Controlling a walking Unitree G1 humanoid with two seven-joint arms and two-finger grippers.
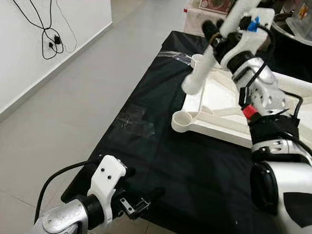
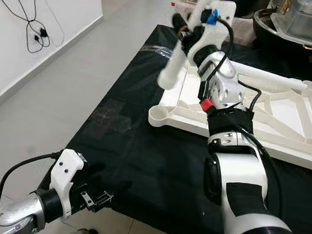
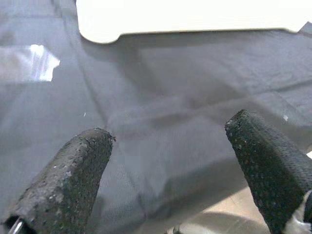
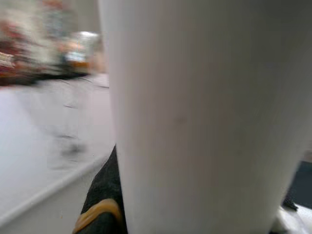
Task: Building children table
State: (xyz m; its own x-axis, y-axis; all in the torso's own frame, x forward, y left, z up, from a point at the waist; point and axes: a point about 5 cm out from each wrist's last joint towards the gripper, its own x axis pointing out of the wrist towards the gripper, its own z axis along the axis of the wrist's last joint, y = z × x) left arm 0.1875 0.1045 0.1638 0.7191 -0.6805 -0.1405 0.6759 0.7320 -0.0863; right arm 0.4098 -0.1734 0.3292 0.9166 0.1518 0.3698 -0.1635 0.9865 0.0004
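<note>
A white children's table top lies upside down on the black cloth, with round leg sockets at its corners. My right gripper is raised above its left side, shut on a white cylindrical table leg. The leg hangs tilted, and its lower end hovers over the frame's left edge between the two left sockets. In the right wrist view the leg sits against a black finger. My left gripper is open and empty, low over the cloth's near edge.
Grey tiled floor runs along the left of the cloth. A white wall with dangling black cables stands beyond it. A patch of clear tape is stuck on the cloth. Pots and boxes crowd the far right.
</note>
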